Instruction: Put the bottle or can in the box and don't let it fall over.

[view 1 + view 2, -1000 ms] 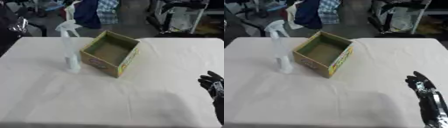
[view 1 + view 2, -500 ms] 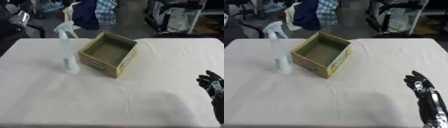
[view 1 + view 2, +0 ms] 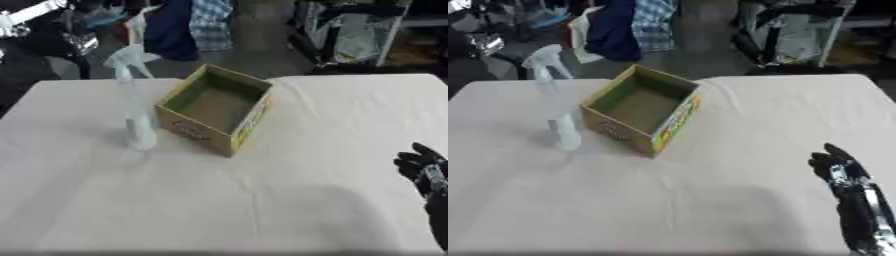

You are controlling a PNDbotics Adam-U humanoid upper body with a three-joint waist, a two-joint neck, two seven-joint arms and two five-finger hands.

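Right eye view: right hand [image 3: 839, 167] rests empty, fingers seemingly relaxed, well apart from upright spray bottle [image 3: 555, 107] beside open box [image 3: 642, 110], awaiting pickup.

A clear plastic spray bottle [image 3: 133, 102] stands upright at nine o'clock of the open yellow-green cardboard box [image 3: 215, 110], just beside it. The black right hand [image 3: 422, 168] hovers at four o'clock above the white tablecloth [image 3: 262, 200].

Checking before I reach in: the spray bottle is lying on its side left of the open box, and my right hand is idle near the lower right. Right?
Not quite: the spray bottle stands upright left of the open box, as the left eye view shows. The right hand does sit idle at lower right.
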